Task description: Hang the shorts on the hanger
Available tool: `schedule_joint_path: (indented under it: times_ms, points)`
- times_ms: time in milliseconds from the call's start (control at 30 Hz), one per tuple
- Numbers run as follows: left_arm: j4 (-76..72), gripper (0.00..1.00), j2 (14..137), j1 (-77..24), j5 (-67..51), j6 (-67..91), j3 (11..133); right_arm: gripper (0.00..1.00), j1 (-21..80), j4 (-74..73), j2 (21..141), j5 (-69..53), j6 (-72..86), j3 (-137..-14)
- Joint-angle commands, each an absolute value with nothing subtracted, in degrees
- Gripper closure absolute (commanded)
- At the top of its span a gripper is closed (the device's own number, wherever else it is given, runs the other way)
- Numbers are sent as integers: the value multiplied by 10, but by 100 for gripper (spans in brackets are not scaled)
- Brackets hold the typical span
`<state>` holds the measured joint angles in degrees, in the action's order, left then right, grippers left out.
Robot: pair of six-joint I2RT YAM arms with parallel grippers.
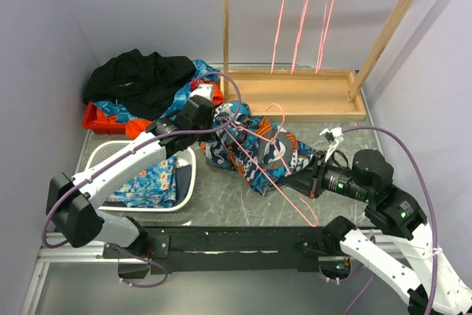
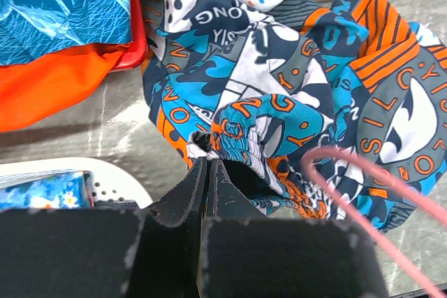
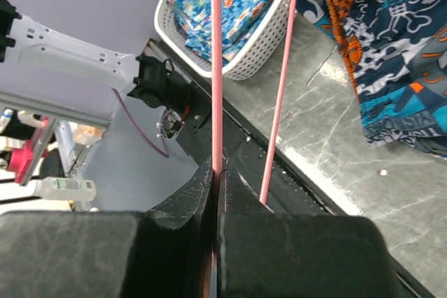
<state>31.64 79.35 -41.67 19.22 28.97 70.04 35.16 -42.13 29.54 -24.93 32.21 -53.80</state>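
The shorts (image 1: 254, 149), printed in teal, orange, white and navy, lie crumpled on the table's middle. A pink wire hanger (image 1: 295, 198) lies slanted across them, its hook toward the rack. My left gripper (image 1: 214, 119) is at the shorts' left edge. In the left wrist view it (image 2: 208, 162) is shut on a bunched fold of the shorts (image 2: 279, 95), with the hanger wire (image 2: 377, 179) curving past on the right. My right gripper (image 1: 310, 182) is at the shorts' right side. In the right wrist view it (image 3: 218, 167) is shut on one bar of the hanger (image 3: 215, 68).
A white basket (image 1: 190, 175) holding blue flowered cloth (image 1: 144, 182) stands at the near left. A black garment (image 1: 140, 79) lies over an orange bin (image 1: 99, 119) at the back left. A wooden rack (image 1: 295, 94) at the back carries three pink hangers (image 1: 302, 20).
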Motion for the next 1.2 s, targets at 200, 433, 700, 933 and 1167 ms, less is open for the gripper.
schedule_joint_path:
  times_ms: [200,433,700,933,1167]
  points:
    - [315,99,787,-417,209,264,735,100,360,-371,314,-272,312,-520]
    - [312,99,780,-417,185,258,742,100,385,-342,332,-269,315,-491]
    - [283,99,727,-462,106,198,727,100,407,-301,352,-189,286,-468]
    - [265,96,709,-555,134,165,731,100,426,-85,338,-246,290,-359]
    - [313,71,731,-556,307,211,736,100,457,175,356,-207,298,-204]
